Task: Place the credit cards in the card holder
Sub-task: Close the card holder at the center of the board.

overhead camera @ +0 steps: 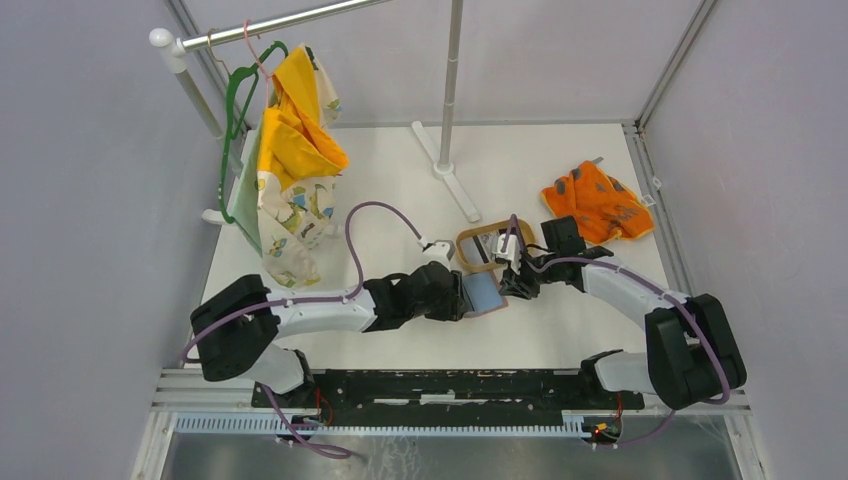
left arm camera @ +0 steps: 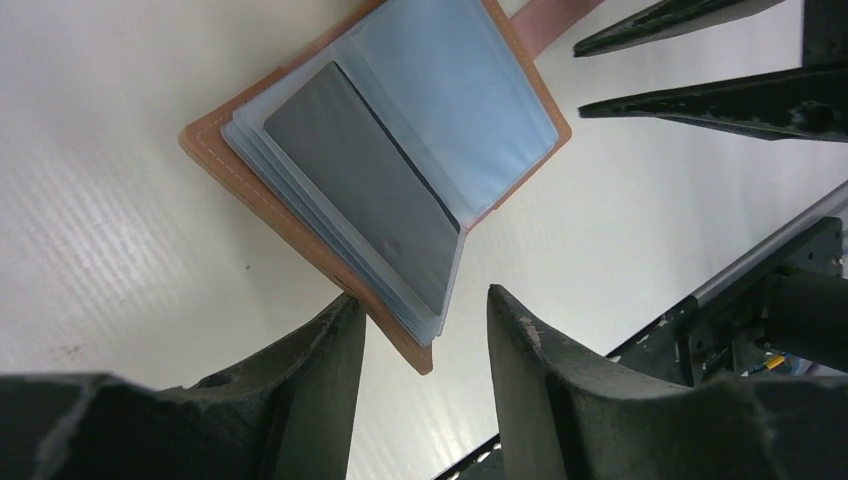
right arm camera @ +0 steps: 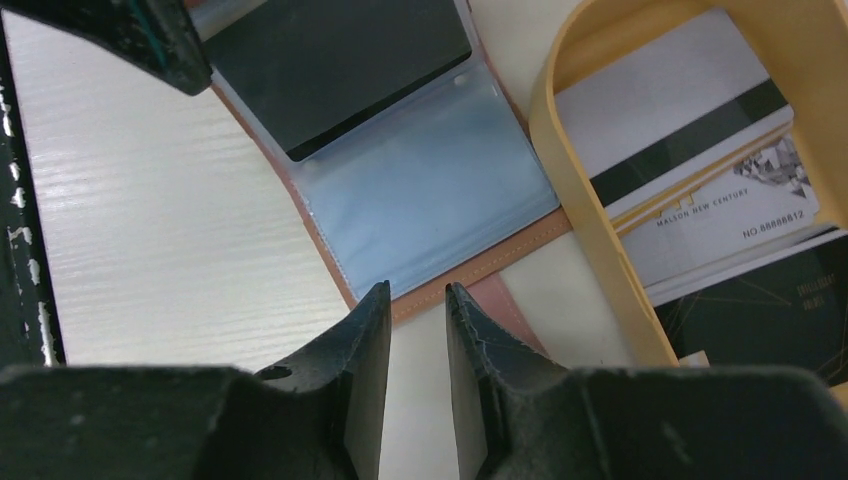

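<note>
The card holder (overhead camera: 483, 294) lay open at the centre of the top view, blue-grey pockets up, with a dark card (left arm camera: 365, 190) in one pocket. More credit cards (right arm camera: 700, 170) lay in the oval tray (right arm camera: 575, 190) just beside it, at the right of the right wrist view. The left gripper (left arm camera: 420, 340) held its fingers spread astride the holder's lower corner. The right gripper (right arm camera: 416, 320) had its fingers nearly together, with a slim gap between them, at the holder's edge by the strap tab (right arm camera: 500, 300).

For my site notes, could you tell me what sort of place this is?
Probably a robotics lab test cell: a white table boxed in by grey panels on aluminium framing, the left arm and right arm bolted to a black rail, and a clothes rack hung with garments.
</note>
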Controlling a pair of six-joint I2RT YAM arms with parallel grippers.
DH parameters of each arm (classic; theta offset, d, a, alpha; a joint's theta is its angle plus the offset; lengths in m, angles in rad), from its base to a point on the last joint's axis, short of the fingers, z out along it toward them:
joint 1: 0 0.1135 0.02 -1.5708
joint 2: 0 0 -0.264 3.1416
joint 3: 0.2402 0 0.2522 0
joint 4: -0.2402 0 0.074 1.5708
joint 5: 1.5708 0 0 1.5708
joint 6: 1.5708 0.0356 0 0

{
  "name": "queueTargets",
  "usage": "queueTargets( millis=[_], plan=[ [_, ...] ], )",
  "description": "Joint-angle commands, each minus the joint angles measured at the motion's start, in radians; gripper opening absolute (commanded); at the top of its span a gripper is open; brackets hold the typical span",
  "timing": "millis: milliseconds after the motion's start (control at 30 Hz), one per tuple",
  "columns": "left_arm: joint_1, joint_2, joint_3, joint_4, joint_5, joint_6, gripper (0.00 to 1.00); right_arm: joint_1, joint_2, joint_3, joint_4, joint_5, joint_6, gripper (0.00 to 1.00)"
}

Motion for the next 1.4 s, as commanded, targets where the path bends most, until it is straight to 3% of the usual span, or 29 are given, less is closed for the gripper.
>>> queueTargets(
  millis=[0, 367, 533, 700, 867, 967, 1133, 1367],
  plan=[
    [-0.004, 0.032, 0.071, 0.147, 0.046, 0.06, 0.55, -0.029, 0.015, 0.026, 0.059, 0.03, 0.08, 0.32],
    [-0.004, 0.233, 0.219, 0.258, 0.131, 0.093, 0.55, -0.052, 0.107, 0.057, 0.061, 0.139, 0.196, 0.27],
    [0.0, 0.321, 0.249, 0.275, 0.132, 0.088, 0.54, -0.11, 0.025, 0.059, 0.087, 0.22, 0.214, 0.27],
    [0.009, 0.351, 0.245, 0.284, 0.115, 0.084, 0.42, -0.164, -0.041, 0.025, 0.117, 0.132, 0.221, 0.35],
    [0.011, 0.36, 0.238, 0.268, 0.086, 0.088, 0.28, -0.181, 0.033, 0.027, 0.133, 0.099, 0.281, 0.46],
    [0.012, 0.367, 0.227, 0.267, 0.08, 0.083, 0.22, -0.198, 0.076, 0.037, 0.134, 0.099, 0.314, 0.46],
    [0.012, 0.382, 0.222, 0.261, 0.074, 0.079, 0.18, -0.242, 0.069, 0.027, 0.15, 0.106, 0.347, 0.47],
    [0.011, 0.375, 0.216, 0.262, 0.083, 0.081, 0.16, -0.257, 0.146, 0.042, 0.104, 0.004, 0.366, 0.48]
  ],
)
